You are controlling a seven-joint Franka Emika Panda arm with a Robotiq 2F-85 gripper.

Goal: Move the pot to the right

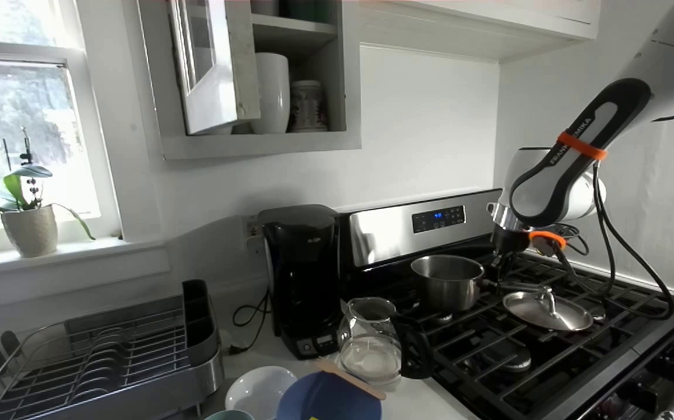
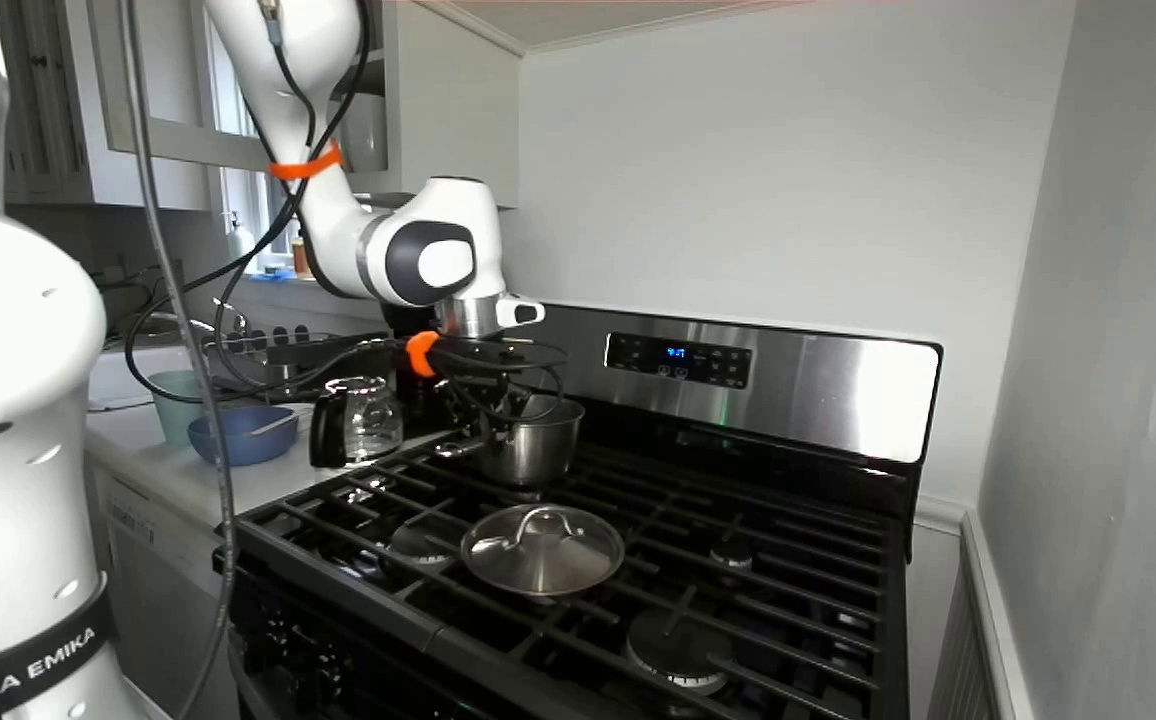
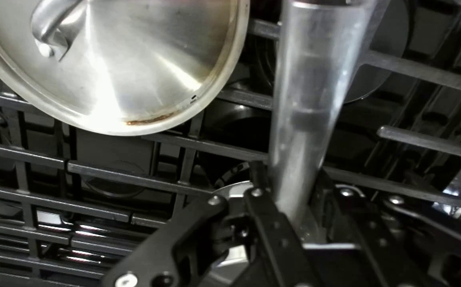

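The pot [image 1: 446, 287], round and shiny steel, stands upright on a back part of the stove next to the coffee maker. It shows in both exterior views, partly behind the arm's cables and gripper in an exterior view [image 2: 543, 448]. Its long metal handle [image 3: 310, 91] runs up the wrist view from between the black fingers [image 3: 266, 215]. My gripper [image 3: 291, 179] is shut on that handle, close to the pot's body, with one finger on either side. Below the fingers only slivers of the pot show in the wrist view.
A silver lid [image 2: 542, 552] lies on the grates [image 2: 788, 575] in front of the pot, left of the handle in the wrist view [image 3: 146, 75]. A glass carafe [image 1: 370, 344] and black coffee maker [image 1: 302, 274] stand beside the stove. Behind rises the control panel [image 2: 788, 385].
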